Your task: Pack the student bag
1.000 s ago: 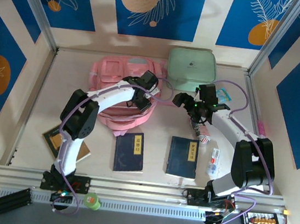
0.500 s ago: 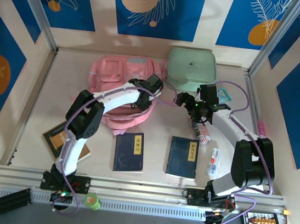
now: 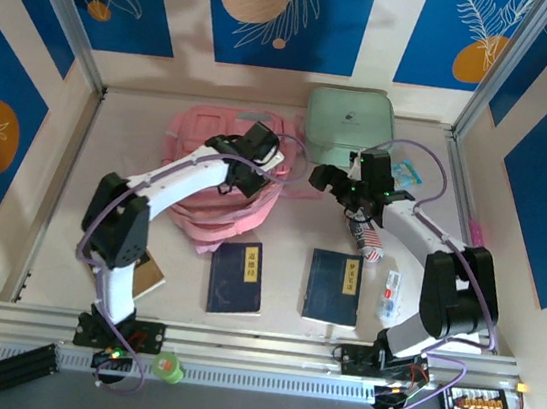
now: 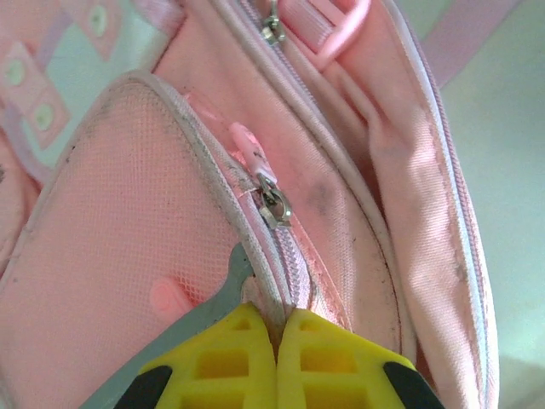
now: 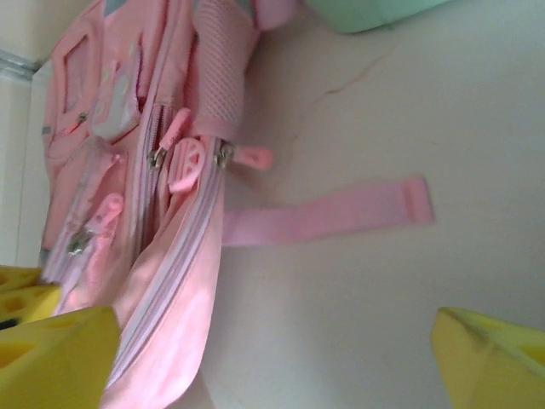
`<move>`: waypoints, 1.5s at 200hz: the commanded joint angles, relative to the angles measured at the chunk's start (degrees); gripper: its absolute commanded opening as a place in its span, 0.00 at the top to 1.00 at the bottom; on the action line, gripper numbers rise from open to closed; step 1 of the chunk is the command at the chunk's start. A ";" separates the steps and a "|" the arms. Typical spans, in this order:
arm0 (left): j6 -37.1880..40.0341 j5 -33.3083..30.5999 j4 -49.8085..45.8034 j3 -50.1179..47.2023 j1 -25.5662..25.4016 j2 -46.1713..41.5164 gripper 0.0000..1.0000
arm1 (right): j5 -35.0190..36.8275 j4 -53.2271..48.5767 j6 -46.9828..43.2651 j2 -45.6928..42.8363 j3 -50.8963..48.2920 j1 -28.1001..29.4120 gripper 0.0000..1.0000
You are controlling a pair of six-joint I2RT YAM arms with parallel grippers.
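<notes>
Barely started: left gripper [image 4: 277, 336] clamps the student bag [image 4: 128, 213] at its zipper edge, right gripper [image 5: 272, 354] gapes open, two blue books [image 3: 237, 276] wait unpacked.

Robot test booth: patterned panels [image 3: 278, 14], aluminium rails [image 3: 255, 348].

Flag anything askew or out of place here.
The student bag lies slumped, one strap trailing loose across the table. The brown book at the left sits tilted, unlike the two squared blue books.
</notes>
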 commanded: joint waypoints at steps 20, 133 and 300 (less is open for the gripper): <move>3.35 9.96 6.94 -8.08 4.06 -13.27 1.00 | -12.76 5.86 -10.97 8.84 6.56 1.69 0.29; 5.34 21.76 8.66 -10.04 13.83 -20.37 1.00 | -26.21 21.47 -17.46 21.32 7.45 5.80 0.38; 4.94 21.68 14.91 -13.25 16.22 -21.22 1.00 | -34.49 30.16 -14.35 23.58 4.94 5.95 0.56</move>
